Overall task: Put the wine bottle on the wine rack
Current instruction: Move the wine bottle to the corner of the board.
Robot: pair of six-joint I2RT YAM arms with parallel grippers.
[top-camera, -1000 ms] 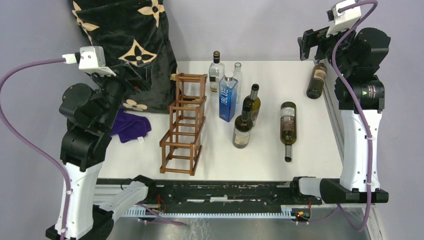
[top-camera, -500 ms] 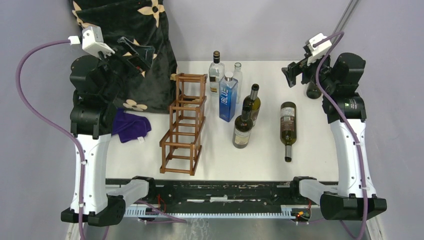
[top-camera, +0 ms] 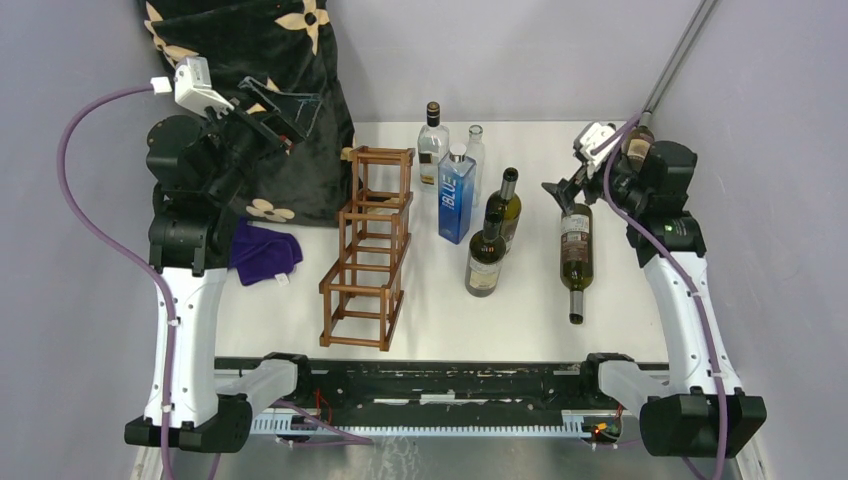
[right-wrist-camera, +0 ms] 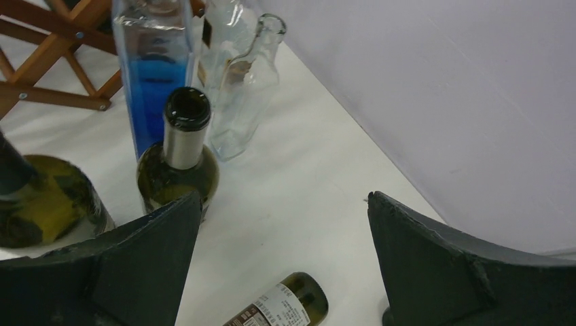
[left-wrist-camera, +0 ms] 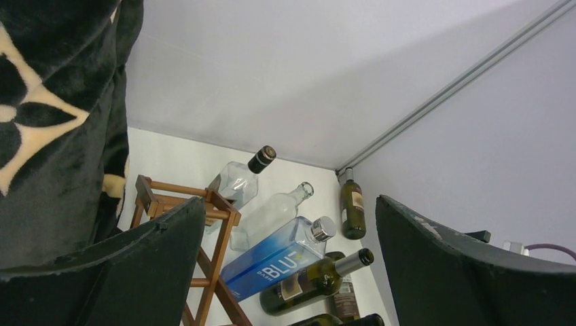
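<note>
in the overhead view the wine rack (top-camera: 367,250) stands left of centre on the white table (top-camera: 450,310), a reddish-brown frame of thin bars, tallest at its upper end and stepping down toward the bottom of the frame; the wine bottle (top-camera: 575,250) lies on its side right of centre, base toward the top of the frame and neck toward the bottom, well apart from the rack and resting on the table; the right gripper (right-wrist-camera: 284,197) hangs in the upper right, just over the base end of that bottle, its claw spread wide with nothing pinched, and its wrist view shows the bottle's labelled body at the bottom edge, below the gap between the two dark fingers (right-wrist-camera: 136,265); the left gripper (left-wrist-camera: 289,204) is raised in the upper left, in front of a black cloth with cream flowers (top-camera: 250,60), its claw spread wide as well and holding nothing; between rack and lying bottle stand a blue bottle (top-camera: 456,195), two dark green bottles (top-camera: 486,255) and, nearer the top, two clear bottles (top-camera: 432,140); a purple cloth (top-camera: 262,250) lies left of the rack
</note>
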